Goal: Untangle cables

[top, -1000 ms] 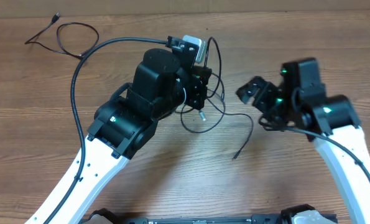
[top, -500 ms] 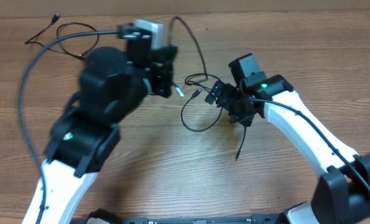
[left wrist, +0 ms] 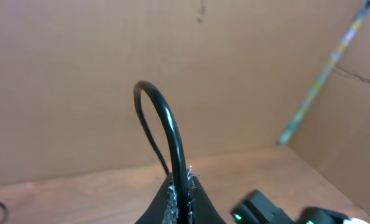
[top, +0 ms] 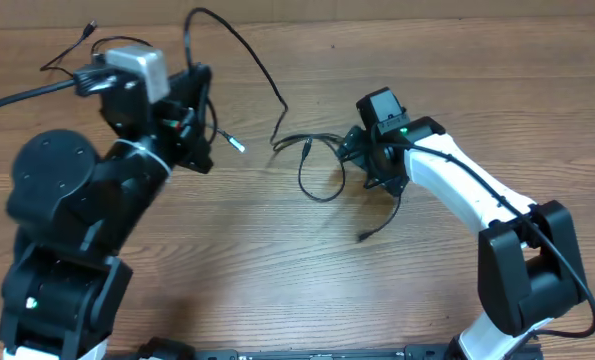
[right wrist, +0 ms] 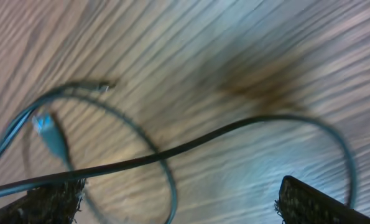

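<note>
Relocated leftward, drawing one cable [top: 257, 65] long, away from the rest: left pincer [top: 195, 118]; relocated inward over the slackened loops [top: 303, 182]: right pincer [top: 362, 160].

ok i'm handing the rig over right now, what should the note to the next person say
Left tool: shut on one cable, which arcs up off the table.
Right tool: open, holding nothing, low over a cable loop on the table.
A third cable lies at the far left corner, apart from the others.
Done: that third cable is free.
Left: the lifted cable runs down into the loop; whether they are knotted there is unclear. Likely pin the loop and pull the lifted one clear.
</note>
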